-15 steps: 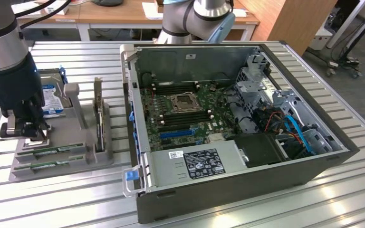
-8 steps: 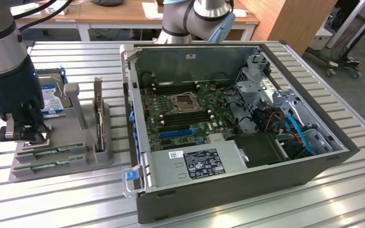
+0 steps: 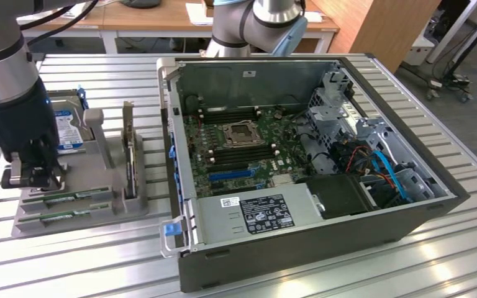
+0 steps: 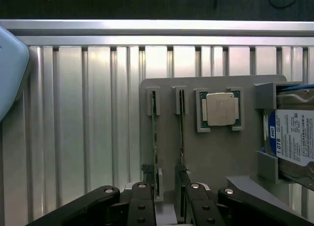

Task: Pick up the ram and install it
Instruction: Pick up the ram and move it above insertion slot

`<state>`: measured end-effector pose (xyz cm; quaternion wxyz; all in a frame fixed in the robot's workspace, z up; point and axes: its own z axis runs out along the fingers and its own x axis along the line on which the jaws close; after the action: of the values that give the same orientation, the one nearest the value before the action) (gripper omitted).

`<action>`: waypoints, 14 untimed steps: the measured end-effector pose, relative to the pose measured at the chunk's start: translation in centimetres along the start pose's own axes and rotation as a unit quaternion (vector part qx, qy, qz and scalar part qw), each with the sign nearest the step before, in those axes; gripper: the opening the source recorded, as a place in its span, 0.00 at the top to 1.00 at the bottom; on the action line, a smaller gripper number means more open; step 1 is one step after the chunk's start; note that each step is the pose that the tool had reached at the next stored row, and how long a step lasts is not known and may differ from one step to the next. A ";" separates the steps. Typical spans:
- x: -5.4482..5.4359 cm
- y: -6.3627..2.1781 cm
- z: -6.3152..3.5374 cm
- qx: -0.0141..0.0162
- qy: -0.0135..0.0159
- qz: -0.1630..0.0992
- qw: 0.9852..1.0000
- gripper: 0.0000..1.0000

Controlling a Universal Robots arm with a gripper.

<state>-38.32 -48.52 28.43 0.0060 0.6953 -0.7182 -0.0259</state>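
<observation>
Black and partly open with nothing between its jaws, the hand (image 4: 166, 202) hangs low over the near end of a flat grey plastic holder (image 4: 216, 157). Two long, thin green circuit-board sticks stand on edge there in parallel slots. The first ram stick (image 4: 154, 137) runs in under one finger and the second ram stick (image 4: 181, 132) under the other, so I cannot tell which of the pair the hand is lined up on. That closeness looks like the main hazard. A finger that drops onto a board's top edge instead of beside it could press the stick hard into its slot. A closing grip could also catch both boards or nudge the neighbour askew. A stick pinched off-centre may tilt, and a tilted board would likely jam at its socket. Farther along the holder sit a square silver processor chip (image 4: 221, 109) and a silver hard drive with a blue label (image 4: 294, 137). Beyond them, on the ribbed aluminium worktop (image 3: 97, 261), the open dark grey computer case (image 3: 305, 254) shows its green motherboard (image 3: 238, 146).
</observation>
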 end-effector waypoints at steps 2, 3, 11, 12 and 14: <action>0.0 -0.01 0.21 0.000 0.000 0.000 1.000 0.69; 0.0 -0.02 0.33 0.000 0.000 0.000 1.000 0.69; 0.0 -0.06 1.19 0.000 0.000 0.000 1.000 0.69; 0.0 -0.06 1.29 0.000 0.000 0.000 1.000 0.69; 0.0 -0.07 1.48 0.000 0.000 0.000 1.000 0.69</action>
<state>-38.32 -48.52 26.94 0.0060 0.6953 -0.7182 -0.0259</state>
